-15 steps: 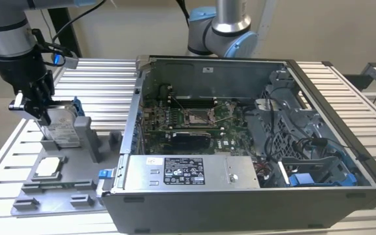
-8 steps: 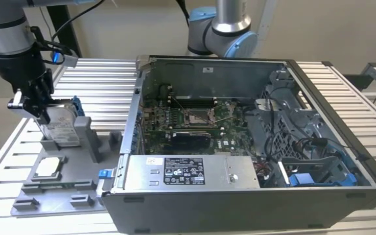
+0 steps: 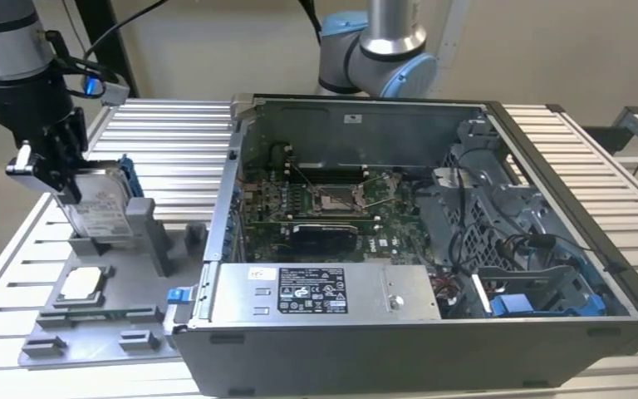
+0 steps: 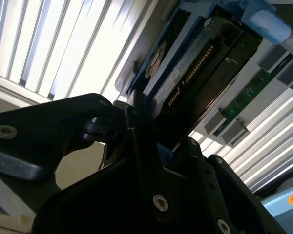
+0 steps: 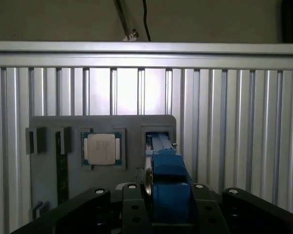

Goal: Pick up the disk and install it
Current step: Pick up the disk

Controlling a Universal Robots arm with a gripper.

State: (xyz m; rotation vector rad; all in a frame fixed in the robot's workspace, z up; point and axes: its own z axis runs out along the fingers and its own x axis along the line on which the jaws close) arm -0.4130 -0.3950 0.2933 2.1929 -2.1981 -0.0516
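Blue-framed disk (image 3: 104,206), 1 unit: upright, clamped at its top by your gripper (image 3: 67,189), over the grey tray (image 3: 142,287), to the exterior view's left of the open computer case (image 3: 408,353).

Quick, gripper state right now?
Gripper: shut on the flat rectangular silver-grey metal disk framed by a bright blue plastic bracket.

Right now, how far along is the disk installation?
Done: the grasp. The gripper is shut on the top edge of the disk. In hand: the disk stands upright at the grey holder tray, on the exterior view's left; I cannot tell whether it is lifted clear of its slot. Left: the install, since the disk is not yet in the open computer case.
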